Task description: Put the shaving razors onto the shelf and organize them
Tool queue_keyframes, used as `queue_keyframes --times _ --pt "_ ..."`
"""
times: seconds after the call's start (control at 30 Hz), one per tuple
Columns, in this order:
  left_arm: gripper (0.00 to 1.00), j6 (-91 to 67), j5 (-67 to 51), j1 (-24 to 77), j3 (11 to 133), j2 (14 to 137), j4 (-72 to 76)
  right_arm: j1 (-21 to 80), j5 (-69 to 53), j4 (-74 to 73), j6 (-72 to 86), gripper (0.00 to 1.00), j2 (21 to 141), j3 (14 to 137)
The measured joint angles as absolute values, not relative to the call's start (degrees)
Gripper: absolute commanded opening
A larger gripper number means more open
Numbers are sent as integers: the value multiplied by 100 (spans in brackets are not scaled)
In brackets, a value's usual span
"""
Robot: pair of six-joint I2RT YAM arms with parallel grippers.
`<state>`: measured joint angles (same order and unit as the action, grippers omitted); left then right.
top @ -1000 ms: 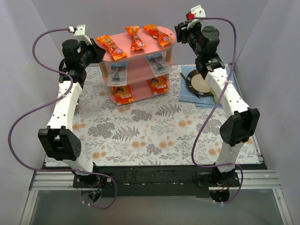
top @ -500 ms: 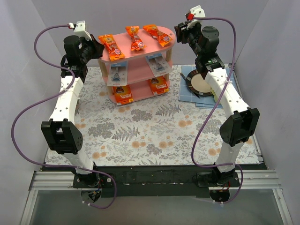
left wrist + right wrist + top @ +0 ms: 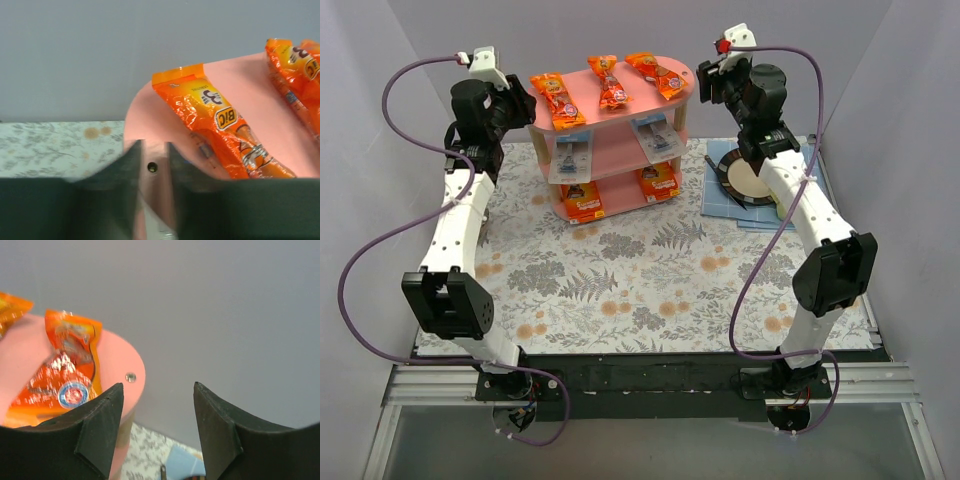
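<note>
The pink shelf [image 3: 620,122] stands at the back of the table. Three orange crinkly razor bags [image 3: 557,100] [image 3: 610,82] [image 3: 657,75] lie on its top board. Two blister packs [image 3: 568,158] sit on the middle tier and two orange cards [image 3: 585,203] on the bottom one. My left gripper [image 3: 525,103] hovers at the board's left end, its jaws a narrow gap apart and holding nothing. In the left wrist view the nearest bag [image 3: 220,130] lies just right of the gripper [image 3: 155,145]. My right gripper [image 3: 705,80] is wide open beside the board's right end. The right wrist view shows the gripper [image 3: 158,385] with a bag [image 3: 65,375] to its left.
A blue mat [image 3: 715,195] carrying a dark round pan [image 3: 748,178] lies right of the shelf, under the right arm. A floral cloth [image 3: 650,270] covers the table. Grey walls close in behind and on both sides.
The left jaws have parted slightly, and the left-hand orange bag now lies free on the top board. The right gripper has dropped a little beside the right end of the shelf.
</note>
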<state>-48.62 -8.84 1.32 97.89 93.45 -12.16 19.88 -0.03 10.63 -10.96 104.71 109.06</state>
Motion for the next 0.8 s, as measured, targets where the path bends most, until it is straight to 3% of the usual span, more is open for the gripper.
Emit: queue_keyframes --times 0.1,0.13,0.4,0.57,0.8 --pt "89 -4619 -672 117 9773 9155 -1256 1984 143 915 -1227 82 10086 10239" --pt "98 -4519 -620 113 9723 9043 -1251 1984 143 827 -1247 99 9874 9915" --pt "98 -3983 -1118 56 8744 7454 -1271 1959 -1015 -467 -1146 99 7900 7756" --pt "98 -3876 -1636 58 7787 6659 -1428 1992 -1662 -1859 -1068 99 7765 7703" --pt "98 -3771 -2543 60 7013 6810 -1964 1988 -1116 -3573 -803 99 7749 7439"
